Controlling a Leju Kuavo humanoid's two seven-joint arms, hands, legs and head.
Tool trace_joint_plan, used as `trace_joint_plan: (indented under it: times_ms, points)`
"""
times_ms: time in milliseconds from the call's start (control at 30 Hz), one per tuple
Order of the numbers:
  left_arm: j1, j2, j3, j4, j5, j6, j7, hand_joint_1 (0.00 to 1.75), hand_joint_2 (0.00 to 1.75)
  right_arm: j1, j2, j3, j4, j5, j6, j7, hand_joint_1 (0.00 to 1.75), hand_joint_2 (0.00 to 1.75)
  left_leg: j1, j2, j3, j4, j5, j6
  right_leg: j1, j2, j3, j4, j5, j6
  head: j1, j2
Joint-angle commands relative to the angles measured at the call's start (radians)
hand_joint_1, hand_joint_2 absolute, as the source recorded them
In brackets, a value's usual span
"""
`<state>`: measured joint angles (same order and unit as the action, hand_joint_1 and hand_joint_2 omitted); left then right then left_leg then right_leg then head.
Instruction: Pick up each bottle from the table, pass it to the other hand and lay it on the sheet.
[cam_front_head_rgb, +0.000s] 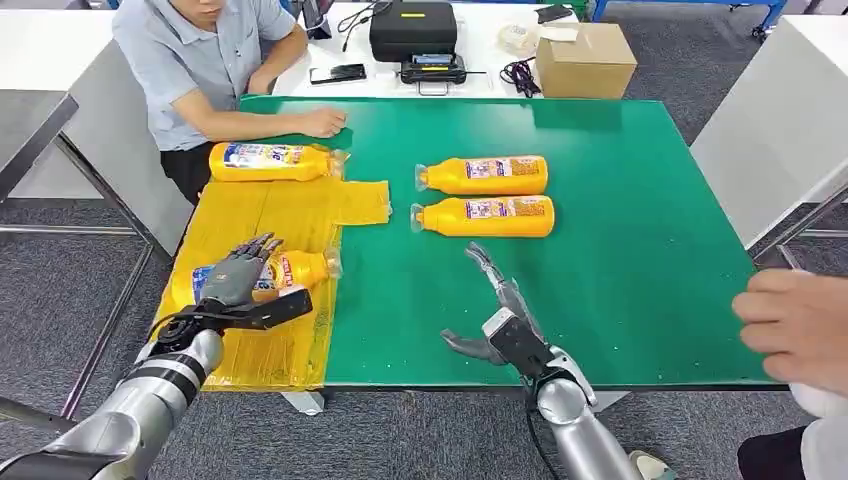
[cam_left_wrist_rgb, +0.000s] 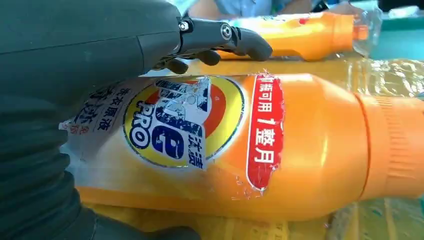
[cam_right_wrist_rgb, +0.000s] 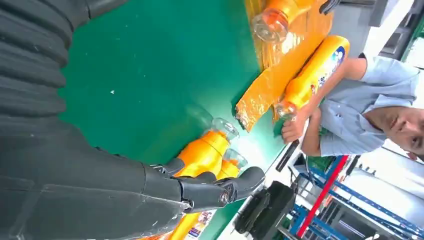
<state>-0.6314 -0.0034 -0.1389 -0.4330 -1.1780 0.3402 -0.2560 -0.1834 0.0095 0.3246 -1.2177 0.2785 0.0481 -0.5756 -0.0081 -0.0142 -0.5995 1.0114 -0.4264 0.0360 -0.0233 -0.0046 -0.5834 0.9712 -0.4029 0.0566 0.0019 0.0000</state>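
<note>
An orange bottle (cam_front_head_rgb: 300, 268) (cam_left_wrist_rgb: 300, 145) lies on its side on the yellow sheet (cam_front_head_rgb: 270, 215) at the table's left end. My left hand (cam_front_head_rgb: 235, 275) is spread around it, fingers on its far side. The thumb (cam_left_wrist_rgb: 225, 37) stands clear of the bottle. A second orange bottle (cam_front_head_rgb: 268, 161) (cam_left_wrist_rgb: 300, 35) lies at the sheet's far edge. Two more bottles (cam_front_head_rgb: 487, 175) (cam_front_head_rgb: 487, 216) lie side by side on the green table (cam_front_head_rgb: 620, 250). My right hand (cam_front_head_rgb: 500, 310) (cam_right_wrist_rgb: 200, 192) hovers open and empty just in front of them.
A seated person rests a hand (cam_front_head_rgb: 325, 122) on the table's far left corner, close to the far bottle. Another person's hand (cam_front_head_rgb: 795, 320) reaches in at the right edge. A black case (cam_front_head_rgb: 413, 28), a phone (cam_front_head_rgb: 335, 73) and a cardboard box (cam_front_head_rgb: 585, 58) sit on the white table behind.
</note>
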Motion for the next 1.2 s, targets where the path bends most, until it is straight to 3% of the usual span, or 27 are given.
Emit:
trace_joint_plan:
  times_ms: [33, 200, 233, 400, 467, 500, 533, 667, 900, 1000, 1100, 1133, 1200]
  points:
    - [0.051, 0.002, -0.026, 0.063, 0.016, -0.008, -0.011, 0.0, 1.75, -0.055, 0.013, -0.025, 0.092, -0.003, 0.011, -0.003, 0.0, 1.75, 0.001, 0.005, 0.004, -0.002, 0.0, -0.002, 0.001, 0.004, 0.003, -0.002, 0.001, -0.002, 0.0, 0.0]
    - [0.057, -0.038, -0.069, -0.025, 0.012, 0.304, -0.043, 0.0, 1.75, -0.04, 0.004, -0.024, 0.091, -0.003, 0.01, -0.004, 0.0, 1.75, 0.0, 0.0, 0.004, -0.001, 0.0, -0.001, 0.0, 0.0, 0.003, -0.001, 0.0, -0.001, 0.0, 0.0]
    - [0.081, -0.039, -0.072, -0.121, -0.011, 0.358, -0.058, 0.0, 1.75, -0.042, 0.004, -0.021, 0.096, -0.003, 0.01, -0.004, 0.0, 1.75, 0.001, 0.001, 0.004, -0.001, 0.0, -0.002, 0.001, 0.0, 0.003, -0.001, 0.0, -0.002, 0.0, 0.0]
    - [0.164, -0.128, -0.015, -0.425, -0.115, 0.358, -0.14, 0.0, 1.75, -0.058, 0.009, -0.001, 0.116, -0.007, 0.008, -0.006, 0.0, 1.75, 0.001, 0.0, -0.003, 0.002, 0.0, -0.001, 0.001, -0.001, -0.003, 0.0, 0.0, -0.001, 0.0, 0.0]
    - [0.202, -0.188, 0.028, -0.557, -0.094, 0.358, -0.25, 0.0, 1.75, -0.062, 0.008, 0.008, 0.122, -0.009, 0.007, -0.005, 0.0, 1.75, 0.002, 0.0, -0.005, 0.002, 0.0, -0.001, 0.002, -0.001, -0.004, 0.0, -0.001, -0.002, 0.0, 0.0]
    - [0.202, -0.188, 0.028, -0.557, -0.094, 0.358, -0.25, 0.0, 1.75, -0.062, 0.008, 0.008, 0.122, -0.009, 0.007, -0.005, 0.0, 1.75, 0.001, -0.001, -0.006, 0.001, 0.0, -0.001, 0.001, -0.002, -0.006, 0.0, 0.0, -0.001, 0.001, 0.0]
    - [0.229, -0.241, 0.061, -0.637, -0.062, 0.358, -0.33, 0.0, 1.75, -0.065, 0.008, 0.014, 0.127, -0.012, 0.006, -0.004, 0.0, 1.75, 0.002, -0.001, -0.006, 0.003, -0.001, -0.001, 0.002, -0.002, -0.005, 0.0, -0.001, -0.002, 0.0, 0.0]
    - [0.242, -0.313, 0.17, -0.691, -0.086, 0.358, -0.442, 0.0, 1.75, -0.076, 0.007, 0.03, 0.137, -0.017, 0.002, -0.003, 0.0, 1.75, 0.001, 0.001, -0.009, 0.002, -0.001, -0.001, 0.002, 0.001, -0.009, 0.0, 0.0, -0.001, 0.0, 0.0]
    - [0.267, -0.285, 0.106, -0.696, -0.031, 0.358, -0.442, 0.0, 1.75, -0.063, -0.007, 0.031, 0.123, -0.015, -0.016, 0.002, 0.0, 1.75, 0.001, 0.003, -0.008, 0.0, 0.0, -0.001, 0.001, 0.002, -0.009, -0.001, 0.0, -0.002, 0.0, 0.0]
    - [0.326, -0.296, 0.061, -0.763, 0.087, 0.358, -0.442, 0.0, 1.75, -0.032, -0.017, 0.023, 0.08, 0.018, -0.082, -0.009, 0.0, 1.75, 0.001, 0.001, -0.009, 0.0, 0.0, -0.001, 0.001, 0.0, -0.009, -0.001, 0.0, -0.001, 0.0, 0.0]
    - [0.463, -0.306, -0.056, -0.833, 0.359, 0.358, -0.442, 0.0, 1.75, 0.078, -0.036, -0.027, -0.094, 0.123, -0.279, 0.004, 0.0, 1.75, 0.0, 0.0, -0.008, -0.001, 0.0, 0.0, 0.001, -0.001, -0.009, -0.001, -0.001, 0.0, 0.0, 0.0]
    - [0.518, -0.302, -0.125, -0.843, 0.514, 0.354, -0.432, 0.0, 1.75, 0.123, -0.065, -0.043, -0.161, 0.262, -0.405, 0.05, 0.0, 1.75, 0.001, -0.001, -0.006, -0.001, -0.002, -0.001, 0.001, -0.002, -0.005, -0.002, -0.002, -0.001, 0.001, 0.0]
    - [0.577, -0.247, -0.248, -0.899, 0.643, 0.358, -0.364, 0.0, 1.75, 0.188, -0.124, -0.068, -0.242, 0.441, -0.499, 0.147, 0.0, 1.75, -0.001, -0.002, -0.007, -0.001, -0.001, 0.0, 0.0, -0.003, -0.008, -0.001, -0.002, 0.0, 0.0, 0.0]
